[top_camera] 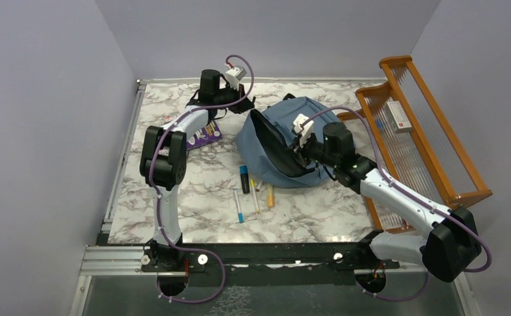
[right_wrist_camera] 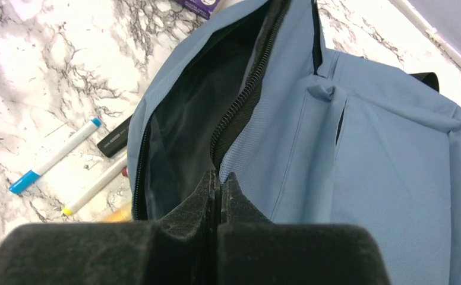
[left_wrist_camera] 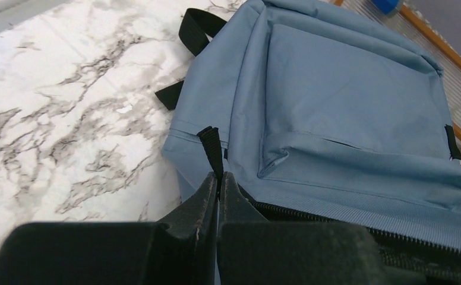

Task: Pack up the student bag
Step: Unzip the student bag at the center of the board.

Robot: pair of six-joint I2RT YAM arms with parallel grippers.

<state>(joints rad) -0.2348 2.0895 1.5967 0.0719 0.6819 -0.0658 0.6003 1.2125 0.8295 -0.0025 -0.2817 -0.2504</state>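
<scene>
With the student bag [top_camera: 249, 141] at the far centre of the counter [top_camera: 200, 184], left pincer [left_wrist_camera: 218, 175] clenched on its black tab [left_wrist_camera: 211, 145] and right pincer [right_wrist_camera: 217, 175] clenched on the zipper rim [right_wrist_camera: 240, 113], pull apart evenly to spread it open.

One blue backpack [top_camera: 280, 125], one orange wooden rack [top_camera: 467, 196] with one white box [top_camera: 398, 116], one purple packet [top_camera: 205, 135], two robot arms [top_camera: 164, 158], and five pens: one blue-capped pen [top_camera: 238, 207], one yellow-tipped pen [top_camera: 255, 196], one orange pen [top_camera: 270, 196], one dark pen [top_camera: 244, 178], one red and white pen

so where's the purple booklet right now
In the top view the purple booklet lies left of the student bag, partly under the left arm.
</scene>
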